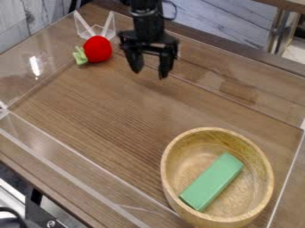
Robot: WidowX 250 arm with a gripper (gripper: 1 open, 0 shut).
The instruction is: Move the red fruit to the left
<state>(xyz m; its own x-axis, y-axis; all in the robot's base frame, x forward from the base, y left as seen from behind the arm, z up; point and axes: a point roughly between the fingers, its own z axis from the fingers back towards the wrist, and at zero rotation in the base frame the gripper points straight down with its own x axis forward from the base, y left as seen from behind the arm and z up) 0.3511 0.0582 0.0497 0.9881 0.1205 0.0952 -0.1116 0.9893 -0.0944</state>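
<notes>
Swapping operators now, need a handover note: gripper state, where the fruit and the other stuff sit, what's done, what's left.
Gripper: open, empty, pointing down just above the table, right of the red fruit in the picture.
Red fruit: on the table near the far left corner, not touched.
Green block: lying in the wooden bowl, near right.
Done: nothing grasped yet.
Left: grasp the fruit, move it left, release.

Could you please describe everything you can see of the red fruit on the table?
The red fruit is a small, round, matte toy with a green leafy cap at its left side. It looks like soft fabric, whole and unmarked. It lies on the wooden table near the far left corner, beside the clear wall. Nothing grips it: the open gripper hangs just to its right, apart from it. The cap points left, so the fruit lies on its side.
</notes>
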